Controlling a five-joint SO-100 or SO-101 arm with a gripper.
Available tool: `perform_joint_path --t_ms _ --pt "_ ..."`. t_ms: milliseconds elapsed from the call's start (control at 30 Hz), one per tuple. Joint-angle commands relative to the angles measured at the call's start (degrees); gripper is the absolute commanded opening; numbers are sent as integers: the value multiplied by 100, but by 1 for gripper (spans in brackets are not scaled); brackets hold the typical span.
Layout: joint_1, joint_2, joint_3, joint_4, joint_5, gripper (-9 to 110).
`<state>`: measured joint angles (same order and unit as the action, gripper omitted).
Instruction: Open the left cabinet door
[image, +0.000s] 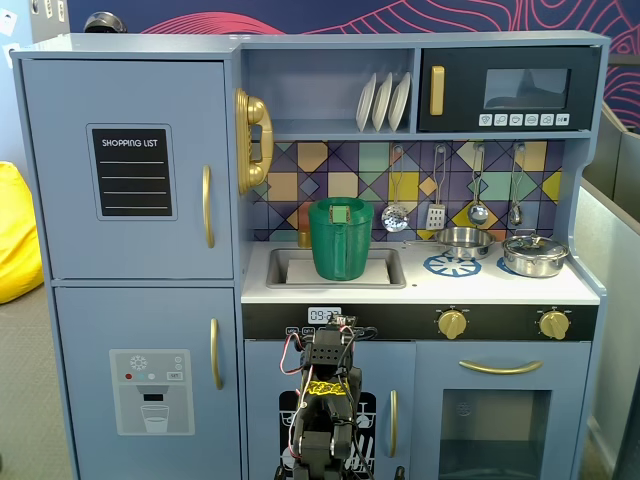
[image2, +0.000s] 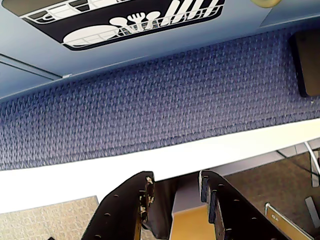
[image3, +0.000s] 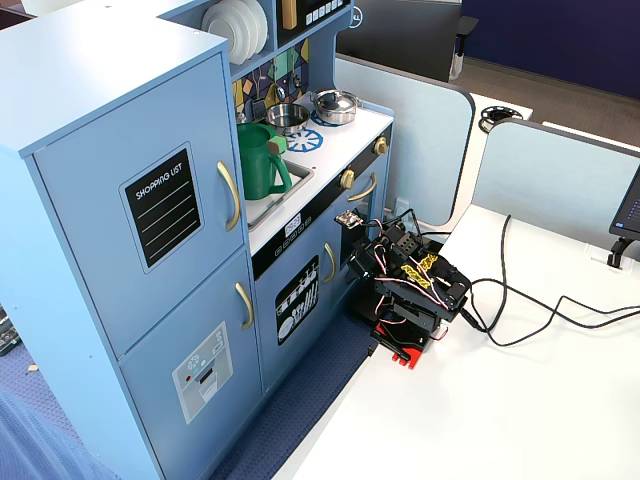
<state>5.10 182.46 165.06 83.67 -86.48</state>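
I've got blue carpet (image2: 165, 105) under a toy kitchen; the left cabinet door (image: 128, 168) sits shut at upper left in a fixed view, chalkboard panel and gold handle (image: 207, 206) showing. My gripper (image2: 175, 187) hangs slightly parted, holding nothing.

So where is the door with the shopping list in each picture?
A fixed view: the left cabinet door is upper left, shut.
Wrist view: not in it.
A fixed view: it sits left of centre, shut.
Shared landmark: the dishwasher picture shows in all three.
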Motion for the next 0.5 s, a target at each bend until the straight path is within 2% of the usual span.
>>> perform_joint_path --t_ms 0,267,367,467 --pt "44 -35 668 413 -176 0" --pt "35 -35 668 404 -202 0" --pt "-97 -35 659 -26 -123 0" --pt "-439 -53 633 -1055 149 0"
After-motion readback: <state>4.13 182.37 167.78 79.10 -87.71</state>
